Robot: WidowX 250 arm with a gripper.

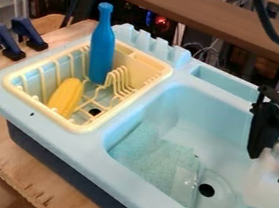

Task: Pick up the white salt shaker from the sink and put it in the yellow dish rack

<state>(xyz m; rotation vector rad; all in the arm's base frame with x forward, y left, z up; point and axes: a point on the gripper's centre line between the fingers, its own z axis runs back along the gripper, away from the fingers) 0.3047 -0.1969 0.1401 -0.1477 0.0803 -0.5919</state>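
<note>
Bottle, whitish | is grasped by end effector at sink basin | blue bottle and yellow corn are held in dish rack beside basin

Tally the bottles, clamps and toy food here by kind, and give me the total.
Bottles: 2 (blue bottle in the yellow rack; whitish bottle held by the gripper)
Clamps: 2 (near clamp, far clamp)
Toy food: 1 (yellow corn)
Total: 5
</note>
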